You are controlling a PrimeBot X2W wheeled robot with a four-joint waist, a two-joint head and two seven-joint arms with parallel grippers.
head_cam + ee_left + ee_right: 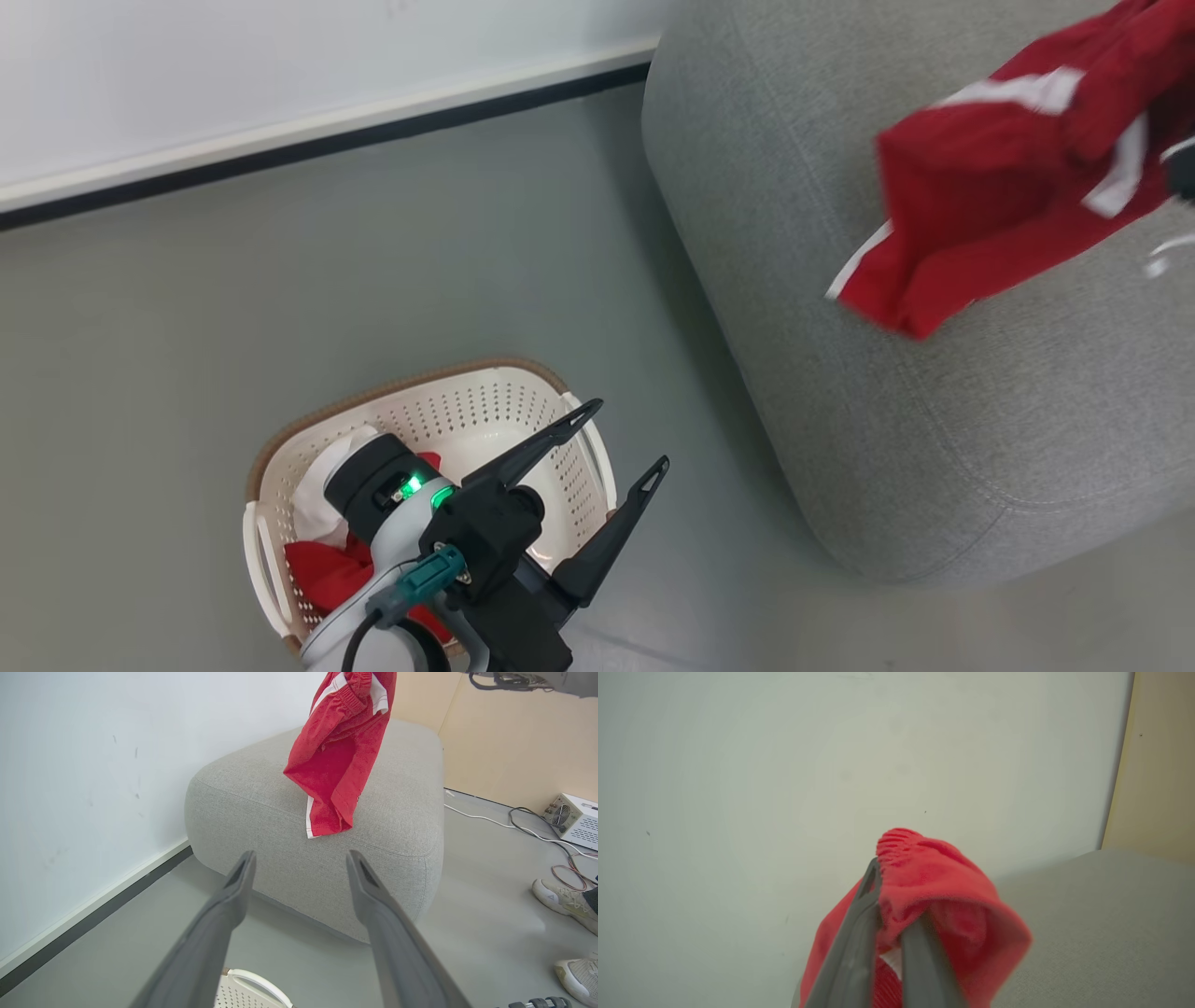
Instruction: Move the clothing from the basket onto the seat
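A red garment with white stripes [1008,187] hangs in the air above the grey seat [840,373]; its lower end is close to the cushion. My right gripper [892,900] is shut on this red garment [952,896] by its gathered waistband. The cream basket [401,383] stands on the floor at the lower left, holding more red clothing [322,569] and a white piece [322,476]. My left gripper [631,434] hovers open over the basket's right side, with nothing between its fingers. In the left wrist view, the left gripper [301,857] points toward the seat [280,802] and the hanging garment [336,756].
A white wall with a dark baseboard [280,149] runs behind the basket and seat. Right of the seat lie cables [528,830], a white box device [574,816] and a person's pale shoes [565,900]. Grey floor [373,280] separates basket and seat.
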